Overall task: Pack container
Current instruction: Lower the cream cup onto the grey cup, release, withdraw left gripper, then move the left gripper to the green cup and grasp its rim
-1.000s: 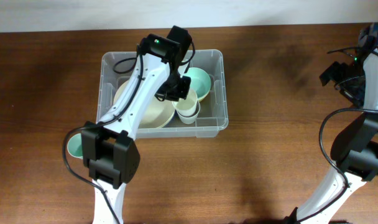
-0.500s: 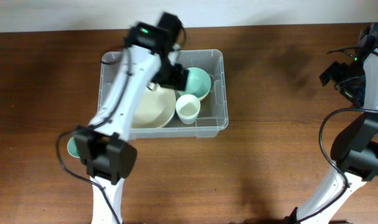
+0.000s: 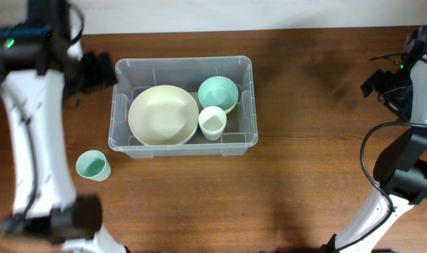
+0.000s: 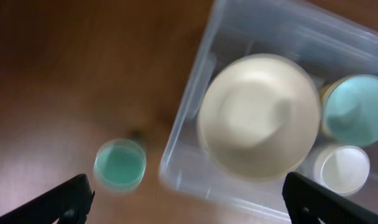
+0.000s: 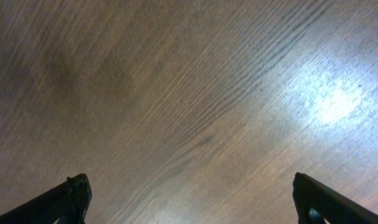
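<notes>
Left gripper [image 4: 189, 200] hangs spread wide and empty beside the left end of the clear rectangular plastic container [image 3: 184, 62], mid-table; the small teal plastic cup [image 3: 92, 166] stands outside near its front-left corner, robotward of those jaws. That side is nearer; right gripper [image 5: 189, 200], likewise spread, sits well apart.

No text, label, brand or number is legible in any view.

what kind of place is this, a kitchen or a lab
Likely a robot lab bench, not a kitchen: the left arm and right arm flank a wooden table with a clear container of bowls.
</notes>
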Controlling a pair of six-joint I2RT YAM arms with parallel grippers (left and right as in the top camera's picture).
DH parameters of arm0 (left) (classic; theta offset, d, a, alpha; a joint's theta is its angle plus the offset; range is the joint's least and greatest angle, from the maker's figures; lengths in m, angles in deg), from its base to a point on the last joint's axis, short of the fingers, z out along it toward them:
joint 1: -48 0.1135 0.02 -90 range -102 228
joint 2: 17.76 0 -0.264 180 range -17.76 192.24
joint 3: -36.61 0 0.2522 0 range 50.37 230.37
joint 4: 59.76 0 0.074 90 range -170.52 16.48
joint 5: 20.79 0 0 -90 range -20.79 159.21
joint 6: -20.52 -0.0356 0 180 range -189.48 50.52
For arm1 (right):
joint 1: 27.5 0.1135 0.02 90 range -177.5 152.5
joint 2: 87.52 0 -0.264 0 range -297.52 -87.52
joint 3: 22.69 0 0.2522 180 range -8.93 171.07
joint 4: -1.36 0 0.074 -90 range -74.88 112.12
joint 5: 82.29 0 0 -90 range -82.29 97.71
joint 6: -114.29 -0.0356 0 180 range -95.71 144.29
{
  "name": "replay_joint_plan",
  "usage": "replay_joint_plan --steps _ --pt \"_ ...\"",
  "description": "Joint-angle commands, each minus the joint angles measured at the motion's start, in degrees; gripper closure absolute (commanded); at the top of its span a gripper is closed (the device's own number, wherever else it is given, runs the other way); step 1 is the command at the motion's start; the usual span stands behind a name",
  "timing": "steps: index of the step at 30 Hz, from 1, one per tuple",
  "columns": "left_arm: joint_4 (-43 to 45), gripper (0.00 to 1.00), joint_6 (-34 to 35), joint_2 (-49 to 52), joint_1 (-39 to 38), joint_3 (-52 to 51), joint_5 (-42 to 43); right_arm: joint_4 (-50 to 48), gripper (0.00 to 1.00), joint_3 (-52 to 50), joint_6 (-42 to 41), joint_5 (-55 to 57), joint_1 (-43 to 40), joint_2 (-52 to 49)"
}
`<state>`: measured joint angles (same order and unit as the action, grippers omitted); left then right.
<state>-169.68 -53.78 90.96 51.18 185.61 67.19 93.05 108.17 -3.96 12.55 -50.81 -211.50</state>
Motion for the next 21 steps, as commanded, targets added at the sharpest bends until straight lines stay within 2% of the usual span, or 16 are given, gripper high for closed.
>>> replay_joint_plan --steps 1,6,9,14,21 --pt "-0.55 0.00 10.40 -12.37 2.97 -18.05 -1.46 -0.02 0.01 -0.11 -0.15 0.09 0.04 0.83" --pt "0.46 0.00 25.07 -23.82 7.67 -37.79 -9.27 -0.02 0.01 -0.11 -0.13 0.09 0.04 0.83" --pt "5.16 0.00 25.05 -28.50 13.84 -47.30 -8.90 -0.02 0.01 -0.11 -0.13 0.09 0.04 0.83" --pt "13.27 0.00 24.17 -28.68 21.00 -57.68 -5.01 -0.02 0.01 -0.11 -0.15 0.09 0.04 0.83" --pt "23.82 0.00 23.91 -28.44 22.29 -66.05 -3.34 -0.02 0.01 -0.11 -0.15 0.07 0.04 0.83"
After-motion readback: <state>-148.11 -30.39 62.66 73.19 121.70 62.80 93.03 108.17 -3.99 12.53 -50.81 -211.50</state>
